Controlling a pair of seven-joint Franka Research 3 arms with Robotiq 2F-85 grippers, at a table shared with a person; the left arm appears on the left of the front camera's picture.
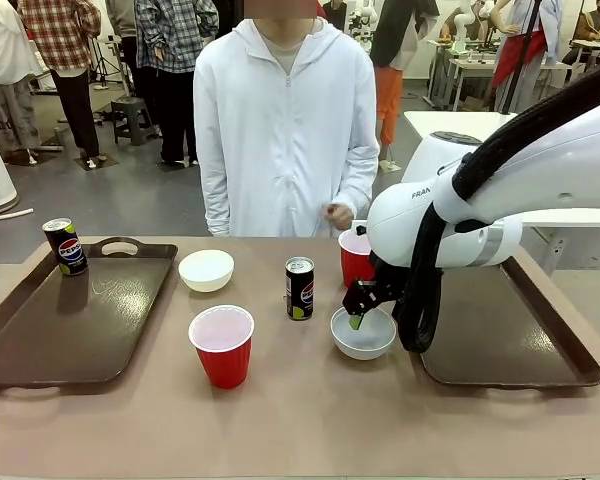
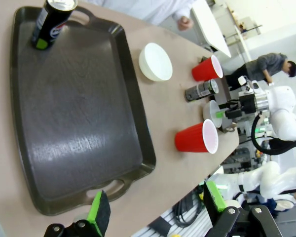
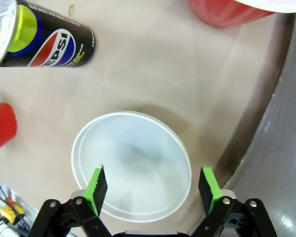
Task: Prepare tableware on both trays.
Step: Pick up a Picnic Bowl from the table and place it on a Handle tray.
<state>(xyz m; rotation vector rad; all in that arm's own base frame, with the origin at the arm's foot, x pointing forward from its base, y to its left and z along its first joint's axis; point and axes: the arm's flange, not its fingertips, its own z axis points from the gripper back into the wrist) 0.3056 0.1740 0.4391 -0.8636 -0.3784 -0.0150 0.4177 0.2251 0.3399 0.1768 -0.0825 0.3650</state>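
Right gripper [image 3: 153,170], green pads [image 3: 96,190] wide apart and gripping nothing, straddles the shallow round white bowl [image 3: 133,158]'s thin rim beside the glossy brown tray [image 3: 286,128]'s edge; left gripper [image 2: 155,190] gapes empty.

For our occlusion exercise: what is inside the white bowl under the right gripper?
Nothing lies in the bowl; its white inside shows. One green pad of the right gripper hangs over it, the other outside the rim. That finger covers part of the near rim.
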